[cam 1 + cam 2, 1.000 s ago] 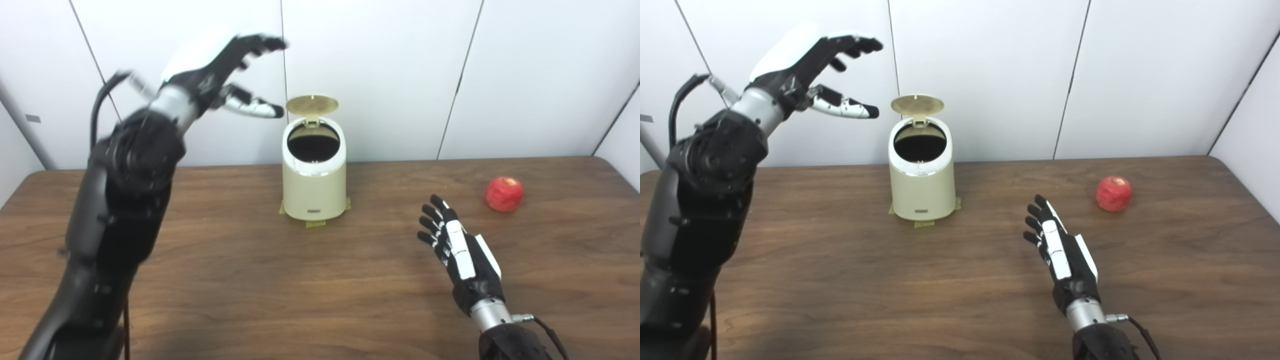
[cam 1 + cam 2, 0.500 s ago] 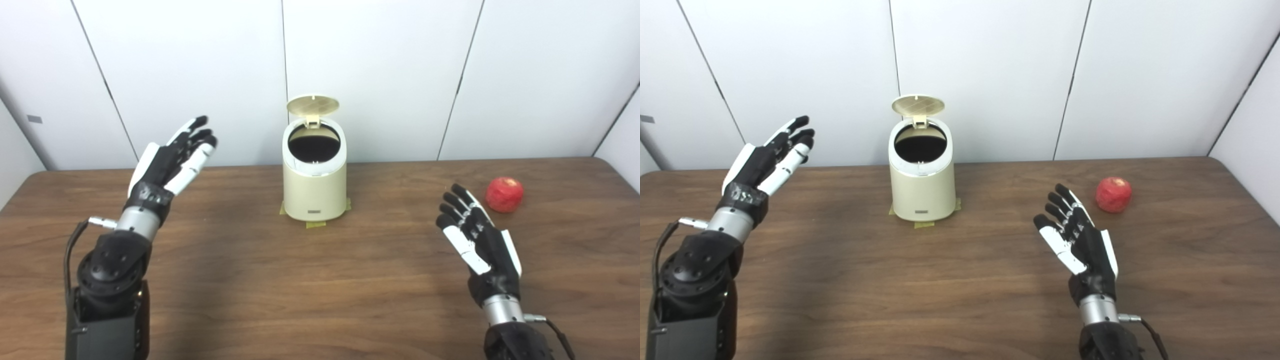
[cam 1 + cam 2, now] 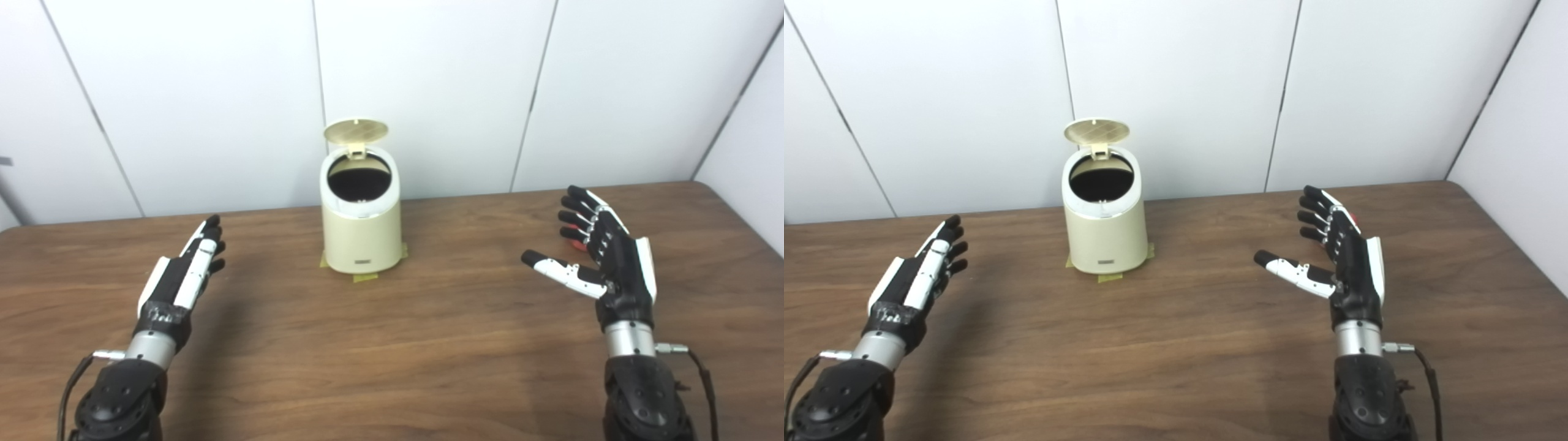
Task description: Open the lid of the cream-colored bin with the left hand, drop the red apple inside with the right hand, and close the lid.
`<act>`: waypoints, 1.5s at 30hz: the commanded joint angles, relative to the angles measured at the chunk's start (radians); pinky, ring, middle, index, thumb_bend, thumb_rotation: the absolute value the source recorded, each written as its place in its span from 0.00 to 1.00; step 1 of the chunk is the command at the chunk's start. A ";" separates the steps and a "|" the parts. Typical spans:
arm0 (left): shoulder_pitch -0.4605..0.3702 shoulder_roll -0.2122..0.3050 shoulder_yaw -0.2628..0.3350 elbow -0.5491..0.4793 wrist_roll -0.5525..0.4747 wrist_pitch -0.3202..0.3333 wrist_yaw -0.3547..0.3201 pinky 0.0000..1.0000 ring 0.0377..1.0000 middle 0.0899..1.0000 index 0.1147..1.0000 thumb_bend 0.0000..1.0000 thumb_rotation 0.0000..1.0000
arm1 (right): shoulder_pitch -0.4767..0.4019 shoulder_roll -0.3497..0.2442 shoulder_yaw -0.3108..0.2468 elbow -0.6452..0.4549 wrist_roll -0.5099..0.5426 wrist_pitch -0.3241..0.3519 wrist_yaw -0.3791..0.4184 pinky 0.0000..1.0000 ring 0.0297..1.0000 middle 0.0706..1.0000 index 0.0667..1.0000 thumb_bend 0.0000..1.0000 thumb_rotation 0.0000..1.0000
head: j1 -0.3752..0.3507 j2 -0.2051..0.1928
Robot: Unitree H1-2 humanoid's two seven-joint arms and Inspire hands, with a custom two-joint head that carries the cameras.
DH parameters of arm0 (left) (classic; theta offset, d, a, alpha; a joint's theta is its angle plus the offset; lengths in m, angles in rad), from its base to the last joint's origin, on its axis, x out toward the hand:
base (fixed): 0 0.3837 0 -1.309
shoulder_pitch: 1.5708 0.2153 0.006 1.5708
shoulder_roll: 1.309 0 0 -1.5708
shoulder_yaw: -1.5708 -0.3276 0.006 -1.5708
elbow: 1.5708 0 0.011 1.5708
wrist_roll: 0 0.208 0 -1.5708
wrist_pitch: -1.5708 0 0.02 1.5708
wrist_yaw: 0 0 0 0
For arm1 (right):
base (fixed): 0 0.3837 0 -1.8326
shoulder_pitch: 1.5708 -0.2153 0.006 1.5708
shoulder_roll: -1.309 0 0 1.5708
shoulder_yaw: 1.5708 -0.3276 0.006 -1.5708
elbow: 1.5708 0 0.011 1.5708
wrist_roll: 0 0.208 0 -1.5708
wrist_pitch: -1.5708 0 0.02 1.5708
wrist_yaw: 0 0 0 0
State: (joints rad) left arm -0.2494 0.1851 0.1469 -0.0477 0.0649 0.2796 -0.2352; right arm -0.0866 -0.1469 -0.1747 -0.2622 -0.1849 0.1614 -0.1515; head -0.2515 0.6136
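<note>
Bin point(image 3: 361, 229) near the desk's point(image 3: 392, 343) far edge, lid point(image 3: 356, 130) up, mouth clear. Left hand point(image 3: 184, 278) has dropped from beside the lid to low over the left side, released, fingers straight: opening done. Right hand point(image 3: 603, 251) has advanced toward the right edge, spread and empty, and now almost hides the apple point(image 3: 576, 245) behind its fingers. Judgement: grasp comes next.

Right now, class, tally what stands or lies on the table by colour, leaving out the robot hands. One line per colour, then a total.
Cream: 1, the bin with its lid up.
Red: 1, the apple, mostly hidden behind the right robot hand.
Total: 2
</note>
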 commanded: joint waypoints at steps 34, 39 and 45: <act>0.028 0.144 -0.065 -0.048 -0.004 -0.068 0.021 1.00 1.00 0.98 1.00 0.49 0.96 | -0.466 -0.429 0.278 0.373 -0.577 0.308 0.430 0.69 0.88 0.90 0.85 0.89 0.11 | -0.144 -0.022; 0.028 0.152 -0.077 -0.073 0.027 -0.040 0.022 1.00 1.00 1.00 1.00 0.46 0.95 | -0.514 -0.433 0.307 0.431 -0.652 0.308 0.466 0.71 0.88 0.90 0.84 0.90 0.10 | -0.146 -0.020; 0.026 0.151 -0.082 -0.102 0.031 -0.001 0.017 1.00 1.00 0.99 1.00 0.43 0.93 | -0.553 -0.446 0.338 0.467 -0.722 0.308 0.473 0.71 0.89 0.89 0.83 0.90 0.12 | -0.147 -0.017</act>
State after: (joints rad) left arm -0.1923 0.3143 0.0646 -0.1077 0.0891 0.2834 -0.2313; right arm -0.5682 -0.5471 0.1688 0.2203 -0.8756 0.4707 0.3229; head -0.3988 0.5952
